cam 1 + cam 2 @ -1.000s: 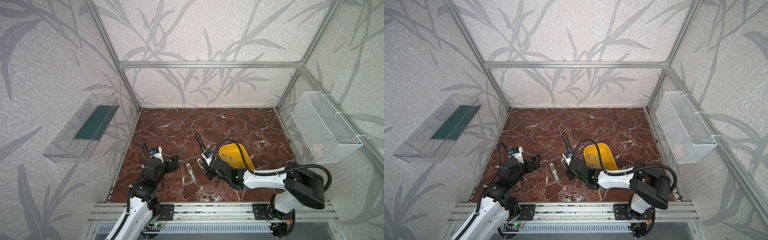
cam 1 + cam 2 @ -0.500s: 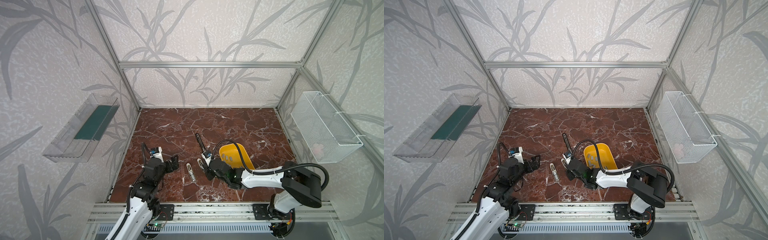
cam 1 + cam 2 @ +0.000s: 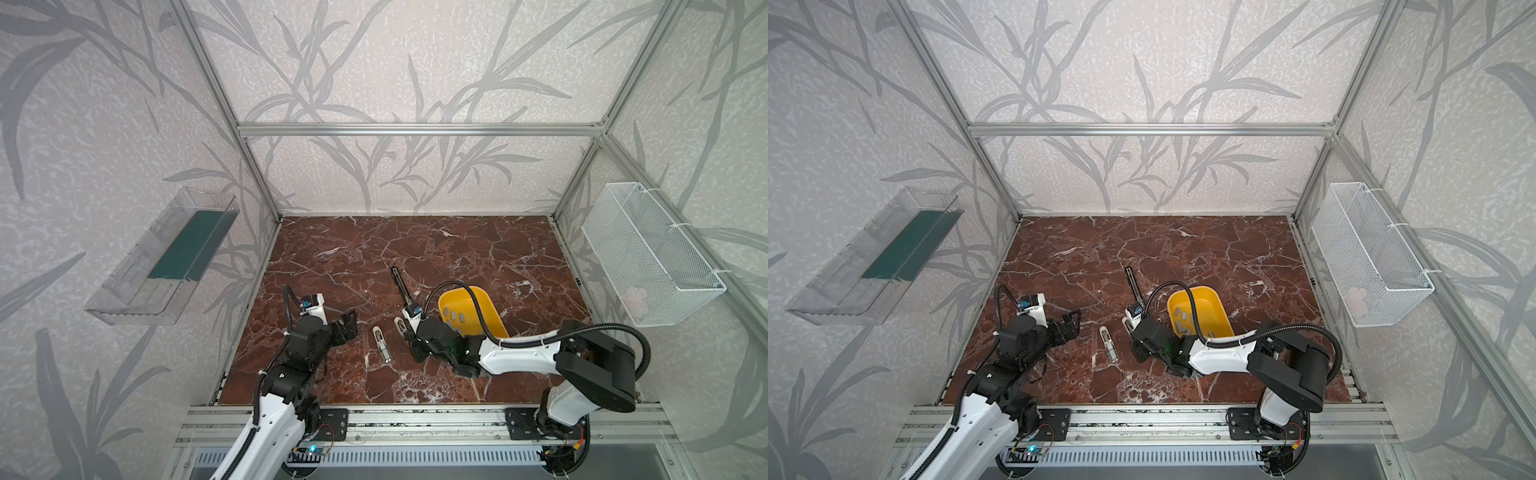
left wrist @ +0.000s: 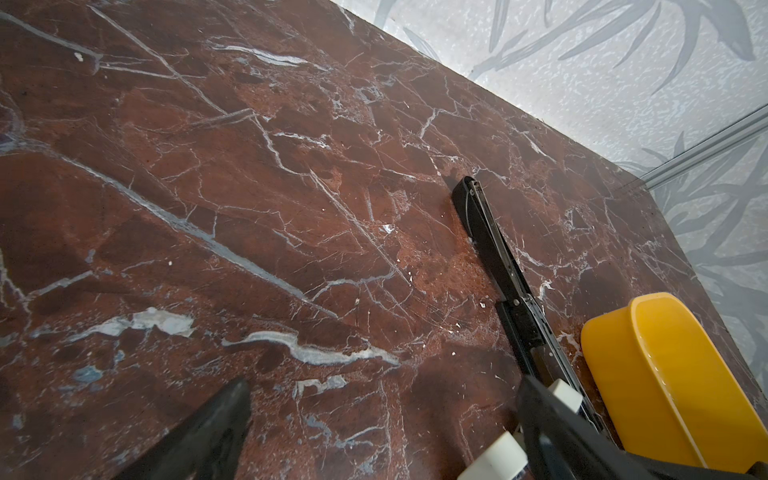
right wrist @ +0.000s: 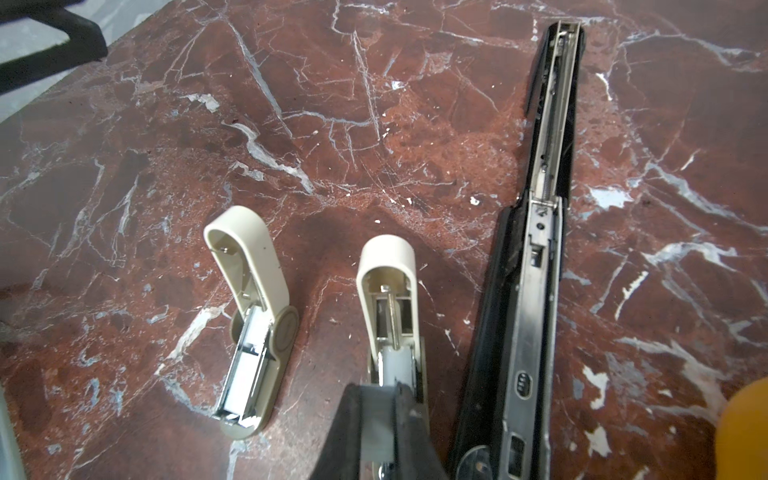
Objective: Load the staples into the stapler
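The red-brown marble tabletop fills the floor of the walled cell. A white wire basket hangs on the right wall and a clear plastic shelf on the left wall.

Near the front left of the tabletop, the left end effector hangs with its jaws wide apart and nothing between them. The right end effector reaches across toward the middle. Its jaws are pressed together, and the right wrist view shows their tips right over a small cream stapler.

A yellow bin sits on the tabletop just behind the right arm, and the arm's black cable arches over it. Just left of the bin, a long black stapler lies folded open and flat, with its metal channel facing up.

Two cream staplers lie open in front of it. One is alone between the two end effectors. The other is under the right jaws, close beside the black one.

Most of the staples lie loose as flat grey strips inside the yellow bin. In the right wrist view, one pale grey staple strip shows pinched between the right fingertips and runs into the open channel of the cream stapler below.
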`<action>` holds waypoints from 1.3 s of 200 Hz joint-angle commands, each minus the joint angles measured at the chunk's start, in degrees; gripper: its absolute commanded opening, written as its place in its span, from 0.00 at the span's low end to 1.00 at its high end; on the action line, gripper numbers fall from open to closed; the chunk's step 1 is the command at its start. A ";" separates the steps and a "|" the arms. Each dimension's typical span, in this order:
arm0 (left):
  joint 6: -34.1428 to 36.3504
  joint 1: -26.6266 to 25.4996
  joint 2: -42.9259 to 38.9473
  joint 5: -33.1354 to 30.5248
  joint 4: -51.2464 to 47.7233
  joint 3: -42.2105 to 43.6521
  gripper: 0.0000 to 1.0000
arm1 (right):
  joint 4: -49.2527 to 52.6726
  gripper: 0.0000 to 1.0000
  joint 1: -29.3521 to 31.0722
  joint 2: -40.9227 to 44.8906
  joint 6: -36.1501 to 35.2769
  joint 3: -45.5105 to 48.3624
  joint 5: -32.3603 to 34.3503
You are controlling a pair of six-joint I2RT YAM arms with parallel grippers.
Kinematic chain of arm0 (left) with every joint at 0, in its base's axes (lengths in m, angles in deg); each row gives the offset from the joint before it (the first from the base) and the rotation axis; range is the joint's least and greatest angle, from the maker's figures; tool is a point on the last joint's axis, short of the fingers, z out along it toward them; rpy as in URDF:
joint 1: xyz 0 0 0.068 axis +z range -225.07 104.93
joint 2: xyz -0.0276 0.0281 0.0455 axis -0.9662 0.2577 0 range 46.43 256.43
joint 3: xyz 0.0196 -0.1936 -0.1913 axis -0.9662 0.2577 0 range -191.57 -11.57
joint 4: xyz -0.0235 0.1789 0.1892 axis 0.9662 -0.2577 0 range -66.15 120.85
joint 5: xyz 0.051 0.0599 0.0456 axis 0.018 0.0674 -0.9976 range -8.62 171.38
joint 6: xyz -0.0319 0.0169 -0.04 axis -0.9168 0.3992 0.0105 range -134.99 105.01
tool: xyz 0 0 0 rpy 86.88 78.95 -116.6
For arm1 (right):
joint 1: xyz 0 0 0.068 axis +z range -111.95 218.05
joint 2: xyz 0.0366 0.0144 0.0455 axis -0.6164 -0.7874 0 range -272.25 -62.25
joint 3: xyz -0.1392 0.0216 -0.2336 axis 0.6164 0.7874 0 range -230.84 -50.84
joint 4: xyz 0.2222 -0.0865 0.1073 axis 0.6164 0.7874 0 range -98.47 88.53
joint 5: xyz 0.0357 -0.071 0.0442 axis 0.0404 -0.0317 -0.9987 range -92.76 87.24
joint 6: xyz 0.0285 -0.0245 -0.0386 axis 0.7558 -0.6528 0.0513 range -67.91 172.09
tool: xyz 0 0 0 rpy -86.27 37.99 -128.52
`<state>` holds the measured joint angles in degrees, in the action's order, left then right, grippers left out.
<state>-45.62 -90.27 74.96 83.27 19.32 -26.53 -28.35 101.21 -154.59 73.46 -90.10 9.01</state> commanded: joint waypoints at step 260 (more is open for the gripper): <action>0.31 0.26 -0.41 0.64 1.07 -0.52 0.99 | 8.79 0.00 -1.86 -2.29 -3.08 -4.87 -2.81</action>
<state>-45.60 -90.27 74.96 83.67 19.32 -26.53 -21.27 99.74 -156.42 71.56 -93.14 5.57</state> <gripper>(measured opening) 0.991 0.139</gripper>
